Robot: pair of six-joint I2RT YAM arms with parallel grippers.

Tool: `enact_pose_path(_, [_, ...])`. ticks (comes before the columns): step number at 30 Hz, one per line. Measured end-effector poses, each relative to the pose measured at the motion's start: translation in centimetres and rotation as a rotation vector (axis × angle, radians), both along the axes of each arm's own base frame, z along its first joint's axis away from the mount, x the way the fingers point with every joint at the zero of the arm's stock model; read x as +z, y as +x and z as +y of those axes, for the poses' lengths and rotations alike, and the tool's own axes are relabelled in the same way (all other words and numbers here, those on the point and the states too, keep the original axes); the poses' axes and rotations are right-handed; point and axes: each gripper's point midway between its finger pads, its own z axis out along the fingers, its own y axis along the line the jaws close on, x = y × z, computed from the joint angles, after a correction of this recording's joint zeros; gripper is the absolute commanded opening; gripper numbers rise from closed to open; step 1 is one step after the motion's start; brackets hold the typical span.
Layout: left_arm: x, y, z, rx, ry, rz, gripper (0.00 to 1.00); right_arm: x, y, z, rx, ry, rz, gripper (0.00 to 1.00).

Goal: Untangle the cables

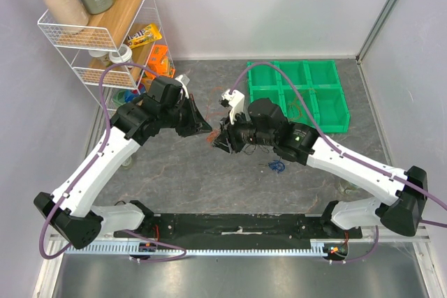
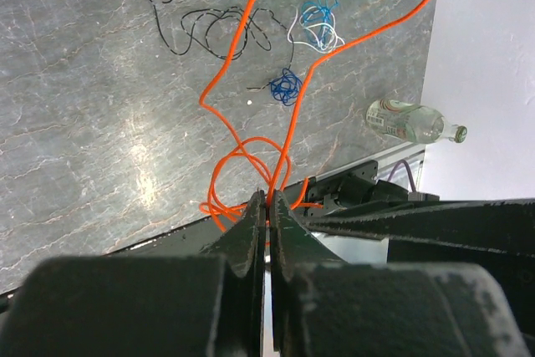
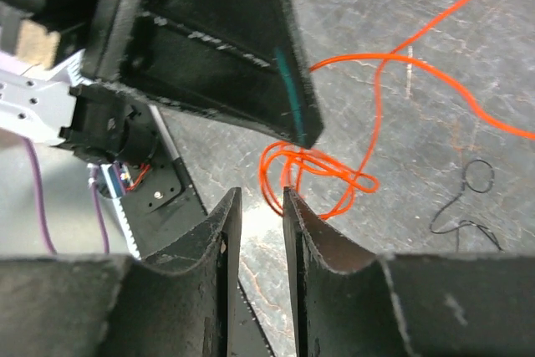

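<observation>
Thin orange cable [image 2: 255, 141] — limp, likely light — was pinched at its loops by the closed left hand [image 2: 269, 206]; right hand [image 3: 261, 211] gaped partway, empty.

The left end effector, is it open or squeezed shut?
Shut. In the left wrist view, the left end effector pinches the orange cable, its jaws pressed together with no gap.

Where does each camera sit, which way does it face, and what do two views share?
Top external: above and behind the robot, looking down at the table; left arm and right arm show.
Left wrist: on the left arm, looking along the shut left claw, which pinches the orange cable.
Right wrist: on the right arm, looking past the open right claw toward the left claw's tip.
Shared: both wrist views show the orange cable's loops.
</observation>
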Motion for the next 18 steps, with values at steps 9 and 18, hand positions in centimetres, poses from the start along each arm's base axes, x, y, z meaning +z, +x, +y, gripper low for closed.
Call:
enact_pose_path(9, [0.0, -0.2, -0.1, -0.006, -0.004, 0.006, 0.02, -0.3, 1.8, -0.8, -0.076, -0.043, -0.073, 0.39])
enact_pose_path(18, [1.0, 0.2, 0.0, 0.0, -0.025, -0.003, 0.02, -0.3, 1.5, -0.7, -0.065, -0.055, -0.1, 0.0])
